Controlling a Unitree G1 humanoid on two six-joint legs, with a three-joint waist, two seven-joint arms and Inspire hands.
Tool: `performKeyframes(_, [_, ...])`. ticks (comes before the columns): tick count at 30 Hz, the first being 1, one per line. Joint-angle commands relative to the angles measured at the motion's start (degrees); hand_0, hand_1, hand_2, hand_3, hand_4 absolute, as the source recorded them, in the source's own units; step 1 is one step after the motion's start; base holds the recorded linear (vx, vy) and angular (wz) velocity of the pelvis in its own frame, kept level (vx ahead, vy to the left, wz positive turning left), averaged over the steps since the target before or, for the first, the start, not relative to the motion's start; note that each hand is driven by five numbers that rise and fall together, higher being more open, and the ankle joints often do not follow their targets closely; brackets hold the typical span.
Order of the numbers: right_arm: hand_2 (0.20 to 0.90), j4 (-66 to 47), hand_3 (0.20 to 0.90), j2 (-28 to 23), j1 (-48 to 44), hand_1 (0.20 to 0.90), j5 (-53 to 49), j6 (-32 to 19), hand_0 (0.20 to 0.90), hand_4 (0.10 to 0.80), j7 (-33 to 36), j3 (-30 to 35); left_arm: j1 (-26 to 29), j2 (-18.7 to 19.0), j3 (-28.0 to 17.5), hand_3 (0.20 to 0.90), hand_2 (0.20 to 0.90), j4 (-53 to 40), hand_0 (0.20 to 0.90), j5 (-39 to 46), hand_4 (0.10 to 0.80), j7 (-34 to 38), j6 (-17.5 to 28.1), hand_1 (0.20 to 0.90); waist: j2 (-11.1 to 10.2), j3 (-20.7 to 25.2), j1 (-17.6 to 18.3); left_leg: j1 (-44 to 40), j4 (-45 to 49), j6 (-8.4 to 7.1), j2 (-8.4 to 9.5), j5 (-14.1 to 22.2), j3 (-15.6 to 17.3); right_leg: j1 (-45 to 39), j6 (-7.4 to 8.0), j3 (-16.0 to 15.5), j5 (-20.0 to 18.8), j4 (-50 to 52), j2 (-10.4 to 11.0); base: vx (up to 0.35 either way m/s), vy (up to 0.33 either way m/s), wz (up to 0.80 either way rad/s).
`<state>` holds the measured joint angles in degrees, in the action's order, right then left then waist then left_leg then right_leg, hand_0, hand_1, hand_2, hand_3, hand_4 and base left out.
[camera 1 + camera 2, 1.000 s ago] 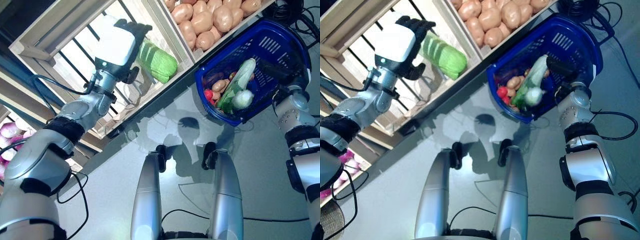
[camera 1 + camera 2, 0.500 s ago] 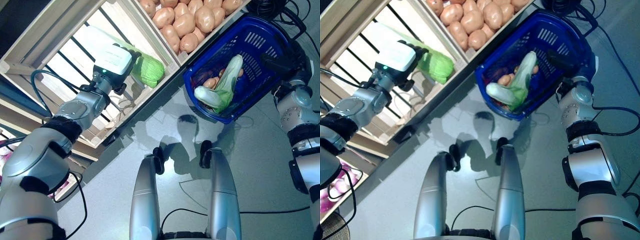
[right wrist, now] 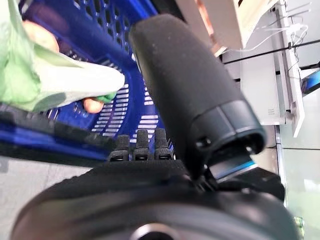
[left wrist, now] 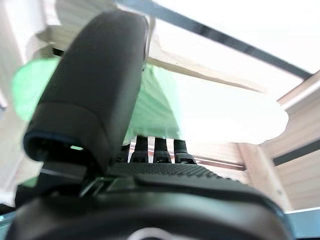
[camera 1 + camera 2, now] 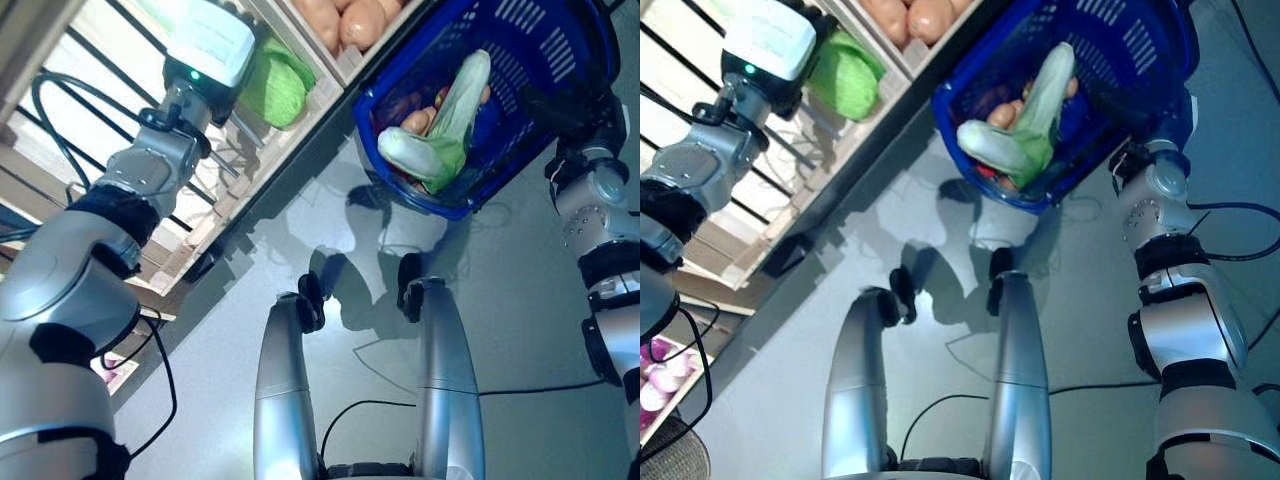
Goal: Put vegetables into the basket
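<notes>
A green cabbage [image 5: 272, 85] lies in a slatted wooden crate [image 5: 215, 190] at the upper left. My left hand [image 5: 210, 40], with a white cover on its back, is pressed against the cabbage's upper side. In the left wrist view the cabbage [image 4: 160, 110] fills the space just past the thumb [image 4: 95, 95]. At the upper right a blue basket [image 5: 450, 210] stands on the floor by my right hand [image 5: 565, 105], which is open. A long pale green leafy vegetable [image 5: 440, 130] lies across potatoes and red pieces inside it.
A crate of potatoes [image 5: 350, 20] stands between the cabbage crate and the basket. Purple onions [image 5: 658, 385] show at the lower left. Grey floor spreads below the crates.
My left hand has come down from above the cabbage onto it. The basket has stayed in place, and the long vegetable inside has turned its white end to the left. The camera has shifted.
</notes>
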<state>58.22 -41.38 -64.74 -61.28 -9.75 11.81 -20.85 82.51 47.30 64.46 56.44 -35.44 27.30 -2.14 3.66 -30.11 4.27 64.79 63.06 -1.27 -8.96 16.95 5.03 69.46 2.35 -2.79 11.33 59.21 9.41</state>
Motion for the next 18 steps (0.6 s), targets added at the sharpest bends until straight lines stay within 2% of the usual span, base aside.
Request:
performKeyframes(1, [0.9, -1.47, 0.9, -3.16, -6.17, 0.9, -1.47, -8.02, 0.9, 0.8, -1.18, 0.35, 7.4, -0.04, -0.22, 0.9, 0.9, 4.7, 0.9, -2.07, 0.8, 2.35, -4.02, 0.9, -1.47, 0.31, 0.56, 0.8, -2.64, -1.51, -0.75, -0.27, -2.61, -2.82, 1.92, -1.29, -1.1, -1.85, 3.02, -0.038, 0.046, -0.07])
performKeyframes(14, [0.9, -4.68, 0.9, -1.77, -7.63, 0.9, -1.59, -9.61, 0.9, 0.8, -0.48, 0.1, 8.53, -1.01, -0.27, 0.9, 0.9, 6.31, 0.9, 0.6, 0.8, -5.93, -7.21, 0.9, -1.75, 0.31, 0.58, 3.47, -4.53, -1.69, -0.24, -1.22, -2.22, -0.52, 2.06, -1.72, -2.49, -4.04, 2.71, -0.024, 0.017, -0.09])
performKeyframes(15, [0.9, -4.83, 0.9, -1.57, -7.77, 0.9, -1.99, -9.58, 0.9, 0.8, -0.04, 0.11, 8.51, -1.19, -0.37, 0.3, 0.3, 6.33, 0.3, 1.29, 0.4, -7.42, -7.31, 0.3, -1.74, 0.31, 0.53, 3.38, -4.75, -1.76, -0.17, -1.26, -2.18, -0.66, 2.08, -1.73, -2.51, -4.27, 2.65, 0.0, 0.0, 0.0])
performKeyframes(18, [0.9, -4.53, 0.9, -1.31, -7.58, 0.9, -4.39, -9.55, 0.9, 0.8, -0.26, 0.94, 7.83, -1.26, -1.11, 0.3, 0.3, 6.03, 0.3, 2.82, 0.4, -9.23, -6.38, 0.3, -1.68, 0.31, 0.34, 2.29, -5.84, -1.91, -0.1, -1.47, -2.08, -1.74, 2.16, -1.88, -2.4, -4.97, 2.53, 0.0, 0.0, 0.0])
